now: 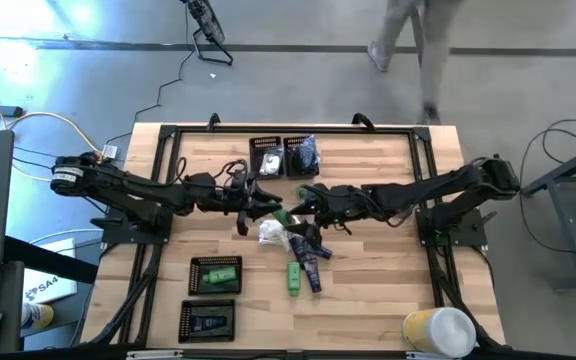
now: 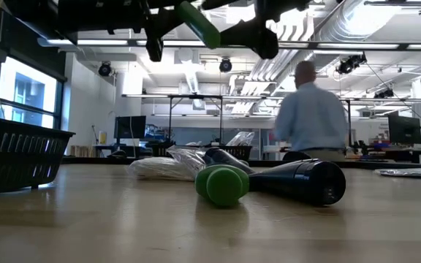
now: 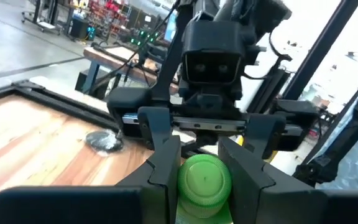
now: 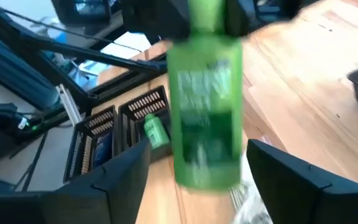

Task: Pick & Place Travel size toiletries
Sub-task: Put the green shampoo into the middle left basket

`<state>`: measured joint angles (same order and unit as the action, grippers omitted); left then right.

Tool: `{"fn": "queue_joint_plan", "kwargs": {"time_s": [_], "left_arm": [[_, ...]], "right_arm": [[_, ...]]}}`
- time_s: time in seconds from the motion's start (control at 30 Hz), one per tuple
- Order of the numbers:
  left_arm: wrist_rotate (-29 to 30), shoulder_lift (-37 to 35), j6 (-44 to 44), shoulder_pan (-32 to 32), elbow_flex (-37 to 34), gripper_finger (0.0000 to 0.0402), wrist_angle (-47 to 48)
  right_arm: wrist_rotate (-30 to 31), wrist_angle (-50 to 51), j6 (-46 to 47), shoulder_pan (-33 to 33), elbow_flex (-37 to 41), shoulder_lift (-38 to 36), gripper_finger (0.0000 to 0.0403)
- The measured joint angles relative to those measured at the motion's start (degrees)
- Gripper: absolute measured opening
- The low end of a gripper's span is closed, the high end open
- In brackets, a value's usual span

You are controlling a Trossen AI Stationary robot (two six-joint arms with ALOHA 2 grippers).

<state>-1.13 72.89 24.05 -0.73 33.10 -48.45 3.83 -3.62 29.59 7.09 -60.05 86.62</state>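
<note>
A green tube (image 1: 276, 213) is being held up in the air over the middle of the desk (image 1: 368, 290), between the two arms. It is being gripped by the left gripper (image 1: 268, 208), whose fingers (image 3: 160, 168) are being pressed against either side of the tube's green cap in the left wrist view. The right gripper (image 1: 303, 207) is being kept right at the tube's other end, its jaws being held wide apart with the tube's body between them but not touched, as the right wrist view shows.

Below, just past the desk's centre toward its near edge, the remaining toiletries are being left in a loose pile: a white crinkly packet (image 1: 272, 233), a second green tube (image 1: 294, 277) and two dark navy tubes (image 1: 311, 273) lying side by side. Four black mesh trays are being shown: one (image 1: 215, 274) holding a green item and one (image 1: 207, 321) holding a dark item near the near left corner, and two (image 1: 267, 157) by the far edge.
</note>
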Motion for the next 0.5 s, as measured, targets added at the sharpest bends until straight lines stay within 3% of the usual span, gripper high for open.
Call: {"fn": "queue_joint_plan", "kwargs": {"time_s": [0.2, 0.5], "left_arm": [[-1.38, -4.51, 2.67, -0.02, 0.02, 0.0086, 6.04], [-2.76, -18.09, 11.53, -0.02, 0.04, 0.0086, 32.52]], "right_arm": [[0.74, 7.55, -0.73, 0.0, 0.02, -5.36, 0.027], [8.4, 14.46, -1.56, -0.31, 0.11, -10.57, 0.0266]]}}
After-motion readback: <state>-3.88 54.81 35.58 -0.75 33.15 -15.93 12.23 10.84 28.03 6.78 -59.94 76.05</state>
